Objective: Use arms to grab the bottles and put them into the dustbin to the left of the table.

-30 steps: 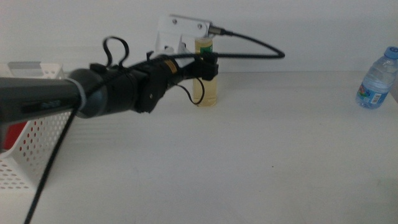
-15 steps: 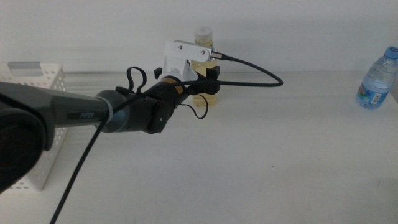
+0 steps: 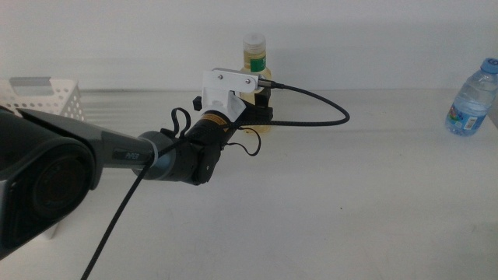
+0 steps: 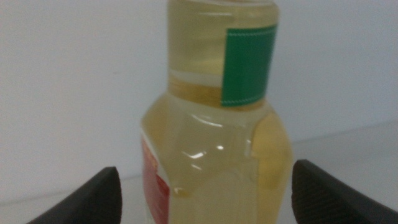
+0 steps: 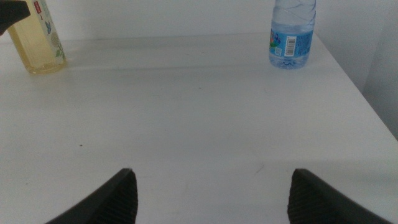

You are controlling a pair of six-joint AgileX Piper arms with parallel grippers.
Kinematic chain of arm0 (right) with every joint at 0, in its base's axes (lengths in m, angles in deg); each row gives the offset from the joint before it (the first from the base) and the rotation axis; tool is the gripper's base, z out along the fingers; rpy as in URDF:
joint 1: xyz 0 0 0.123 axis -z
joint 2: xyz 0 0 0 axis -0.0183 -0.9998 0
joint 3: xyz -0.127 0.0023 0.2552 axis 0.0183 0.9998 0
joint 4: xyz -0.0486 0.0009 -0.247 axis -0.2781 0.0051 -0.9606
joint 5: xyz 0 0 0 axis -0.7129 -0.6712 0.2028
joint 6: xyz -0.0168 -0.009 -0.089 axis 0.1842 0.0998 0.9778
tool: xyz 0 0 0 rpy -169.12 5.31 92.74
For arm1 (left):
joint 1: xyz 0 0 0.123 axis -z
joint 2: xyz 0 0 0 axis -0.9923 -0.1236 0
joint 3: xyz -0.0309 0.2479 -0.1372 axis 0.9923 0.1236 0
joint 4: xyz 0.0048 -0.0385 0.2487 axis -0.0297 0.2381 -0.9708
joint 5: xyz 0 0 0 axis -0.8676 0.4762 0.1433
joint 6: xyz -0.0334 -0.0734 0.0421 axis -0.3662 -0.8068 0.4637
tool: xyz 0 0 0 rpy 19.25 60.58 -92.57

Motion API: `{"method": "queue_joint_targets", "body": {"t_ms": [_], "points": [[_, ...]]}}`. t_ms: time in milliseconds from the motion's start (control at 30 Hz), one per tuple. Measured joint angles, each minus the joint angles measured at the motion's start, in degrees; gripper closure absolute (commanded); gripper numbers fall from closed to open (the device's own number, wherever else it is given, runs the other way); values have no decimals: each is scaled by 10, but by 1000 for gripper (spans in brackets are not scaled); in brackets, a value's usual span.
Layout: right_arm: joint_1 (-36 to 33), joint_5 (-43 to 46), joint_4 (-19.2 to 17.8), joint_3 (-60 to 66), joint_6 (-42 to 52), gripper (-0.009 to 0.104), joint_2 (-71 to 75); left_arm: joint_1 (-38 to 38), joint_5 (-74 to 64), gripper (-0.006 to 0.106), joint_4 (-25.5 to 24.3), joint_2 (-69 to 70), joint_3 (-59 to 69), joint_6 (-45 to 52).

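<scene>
Left arm [image 3: 117, 152]: enters from left side of middle view, reaches across counter [image 3: 327, 202] to far edge. White wrist housing [image 3: 227, 87] w/ black cable [image 3: 319, 101] looping to the right.

Left pincer [image 4: 205, 186]: jaws apart, one each side of yellow bottle [image 4: 214, 143]; bottle sits between them, contact w/ jaws can't be told. In middle view pincer is at bottle's lower body, partly hidden by housing.

Yellow bottle: upright at far edge of counter by wall, pale yellow liquid, white cap [image 3: 254, 40], green neck label [image 4: 250, 65], red label lower down on body.

Water bottle [image 3: 471, 97]: upright, blue cap, far right of counter, well apart from yellow bottle. Also seen in right wrist view [image 5: 292, 34].

Right pincer [image 5: 211, 186]: jaws apart, nothing between them, low over near part of counter, facing both bottles.

Bin [image 3: 47, 97]: white, perforated sides, at left edge of middle view, partly hidden behind left arm.
</scene>
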Motion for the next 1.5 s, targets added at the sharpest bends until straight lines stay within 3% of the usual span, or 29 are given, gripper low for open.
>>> {"method": "queue_joint_targets", "body": {"t_ms": [233, 567, 967, 1133, 1333, 1367, 1500], "points": [[0, 0, 0, 0, 0, 32, 0, 0, 45, 10, 1, -18, -2, 0], [0, 0, 0, 0, 0, 32, 0, -1, -65, 10, -27, -27, -69, 0], [0, 0, 0, 0, 0, 32, 0, -4, -72, 13, -29, -76, -114, 0], [0, 0, 0, 0, 0, 32, 0, -13, -72, 38, -36, -80, -115, -3], [0, 0, 0, 0, 0, 32, 0, -17, -66, 100, -43, -83, -116, -32], [0, 0, 0, 0, 0, 32, 0, -17, -66, 106, -44, -83, -116, -34], [0, 0, 0, 0, 0, 32, 0, -17, -67, 106, -45, -76, -107, -32]]}}
